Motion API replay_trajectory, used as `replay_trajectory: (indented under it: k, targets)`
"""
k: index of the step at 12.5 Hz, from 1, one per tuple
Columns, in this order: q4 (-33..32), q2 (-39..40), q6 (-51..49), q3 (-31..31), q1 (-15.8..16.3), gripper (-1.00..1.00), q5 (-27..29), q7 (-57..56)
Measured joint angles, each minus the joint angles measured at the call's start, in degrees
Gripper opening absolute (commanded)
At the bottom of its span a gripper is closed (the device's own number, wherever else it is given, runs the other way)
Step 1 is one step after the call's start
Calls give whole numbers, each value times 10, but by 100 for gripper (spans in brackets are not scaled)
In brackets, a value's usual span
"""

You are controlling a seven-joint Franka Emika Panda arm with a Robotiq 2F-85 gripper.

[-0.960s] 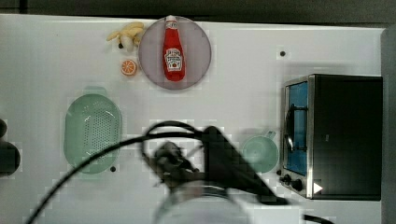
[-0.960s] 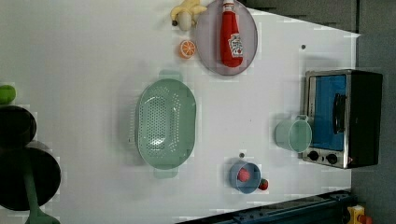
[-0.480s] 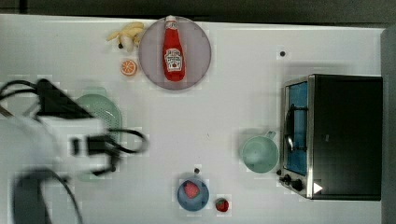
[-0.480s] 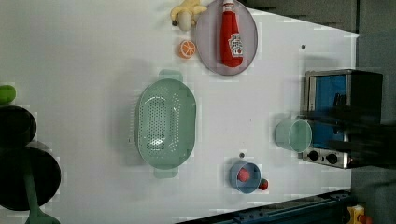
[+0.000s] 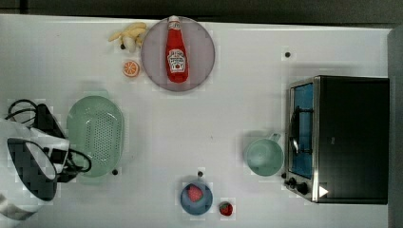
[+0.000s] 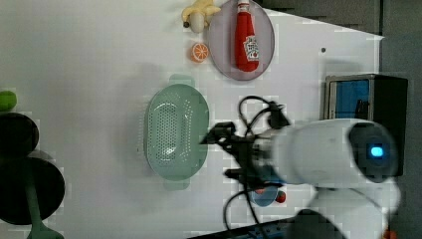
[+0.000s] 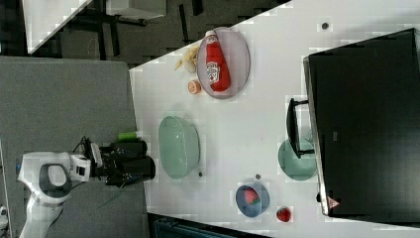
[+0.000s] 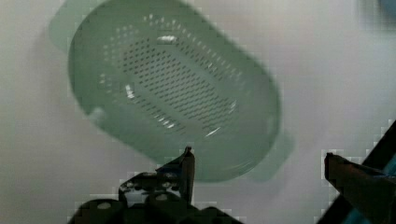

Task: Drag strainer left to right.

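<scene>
Hand has swung over to strainer, now above and beside it; fingers wide apart, nothing held. Drag not begun.

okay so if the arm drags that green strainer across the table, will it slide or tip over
The strainer will probably slide: its oval bowl sits low and wide on the smooth white table. It looks like thin, hole-riddled plastic, so likely light and may skid or twist. A push high on its rim could tilt it.

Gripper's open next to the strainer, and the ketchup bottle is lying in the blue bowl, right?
Not quite. The ketchup bottle lies on the grey plate, as the top view shows; the blue bowl holds a strawberry. The gripper is open by the strainer.
</scene>
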Motion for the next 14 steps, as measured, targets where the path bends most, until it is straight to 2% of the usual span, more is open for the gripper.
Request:
replay_trajectory:
  k: [3, 6, 10, 14]
  targets:
    - [27, 76, 39, 20, 4, 100, -98, 164]
    - [16, 134, 99, 9, -1, 100, -120, 268]
    - [11, 233, 213, -29, -4, 100, -164, 300]
    - [-32, 257, 254, -75, -8, 100, -160, 305]
